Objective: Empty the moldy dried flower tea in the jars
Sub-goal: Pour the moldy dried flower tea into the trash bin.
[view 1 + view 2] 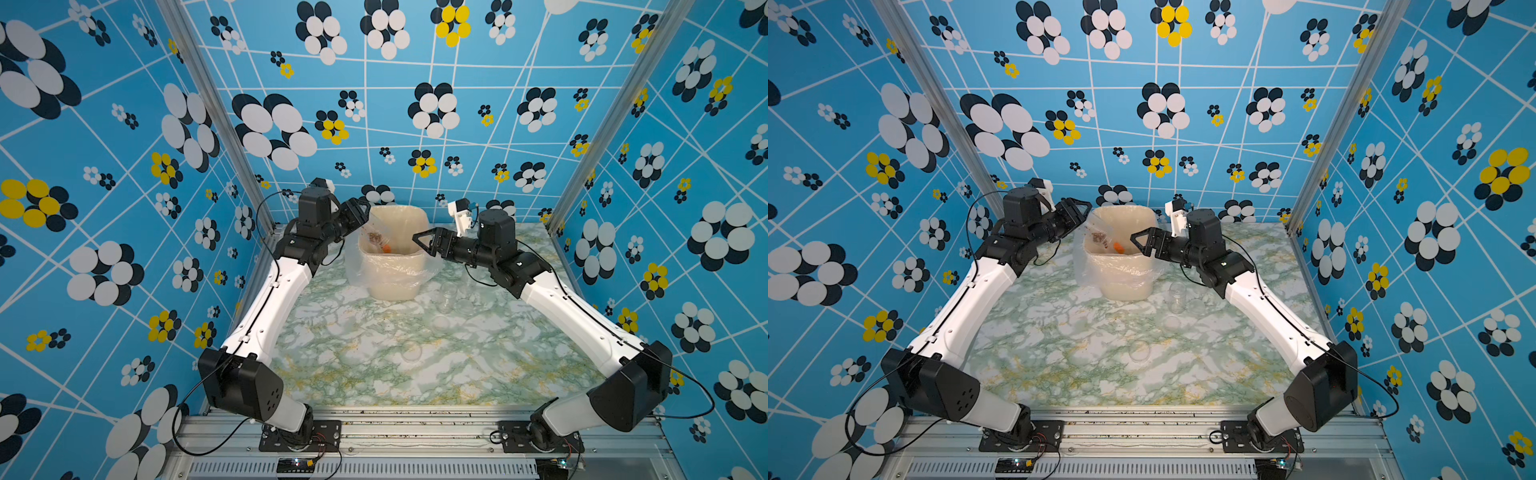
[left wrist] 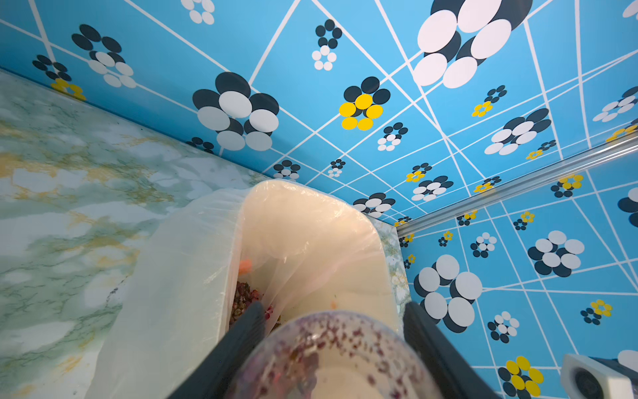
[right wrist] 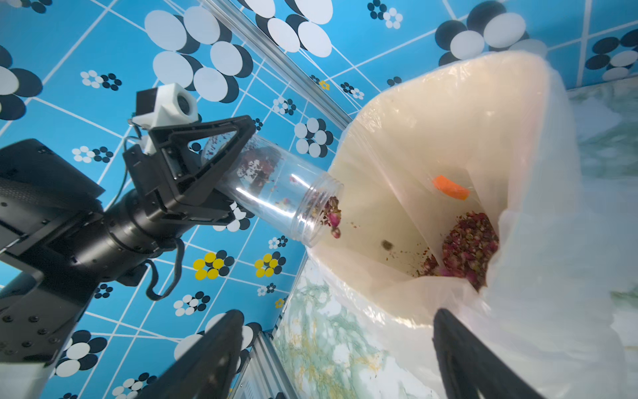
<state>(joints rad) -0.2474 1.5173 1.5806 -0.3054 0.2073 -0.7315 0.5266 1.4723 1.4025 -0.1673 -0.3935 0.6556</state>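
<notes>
**A:** Your left gripper [image 3: 238, 169] clamps the jar [image 3: 276, 193], tipped at the bin [image 3: 414, 114], centre frame; tea [image 3: 332, 214] clings at its mouth.

**B:** Tilt steeper, shake gently. Your right gripper [image 3: 336, 321] hangs spread, empty, bottom edge.

We're in a robot lab cell: 3 blue flower-print walls [image 1: 478, 137] box in a marble-look table [image 1: 353, 374], aluminium frame posts [image 1: 206, 83] at the corners, 2 white arms [image 1: 274, 299] bolted onto a rail [image 1: 415, 432].

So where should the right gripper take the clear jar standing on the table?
Probably across its round side wall, about mid-height, coming in level from the right arm's side: the jar stands upright, and the right gripper is open with nothing in it.
</notes>
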